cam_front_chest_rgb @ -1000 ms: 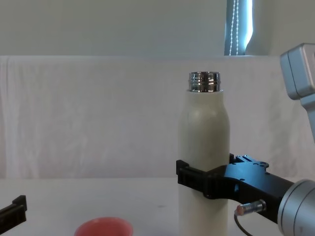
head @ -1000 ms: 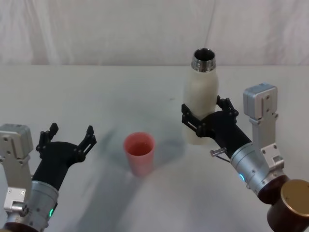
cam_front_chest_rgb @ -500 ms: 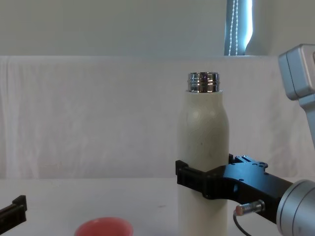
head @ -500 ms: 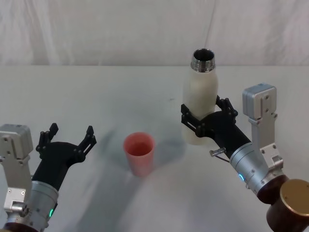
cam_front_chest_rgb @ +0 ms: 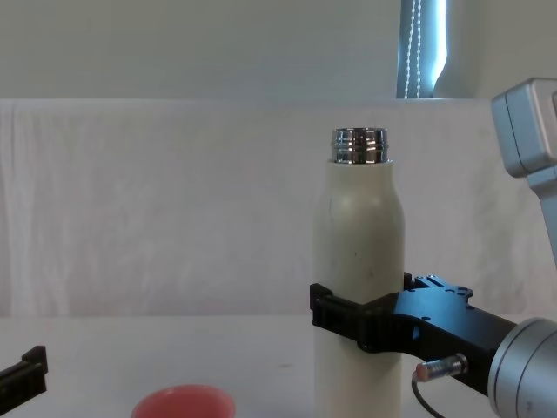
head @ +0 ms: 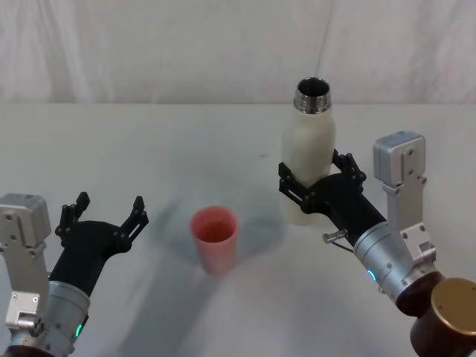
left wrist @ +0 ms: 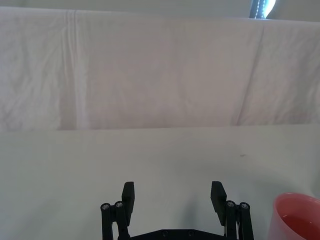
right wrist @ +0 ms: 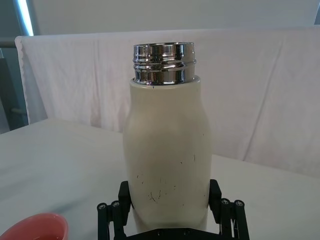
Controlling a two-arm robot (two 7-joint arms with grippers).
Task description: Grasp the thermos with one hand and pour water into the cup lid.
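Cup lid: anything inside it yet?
The cup lid stands upright on the table, left of the thermos held by the right gripper. Its visible inner wall looks pink and bare; whether it holds water cannot be told.

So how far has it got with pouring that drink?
Done: the right gripper is closed around the upright thermos, whose steel neck is open. In hand: just that grip; the bottle isn't tilted yet. Left: carry it over the pink cup lid, standing apart to its left, and tip it. The left gripper waits open nearby.
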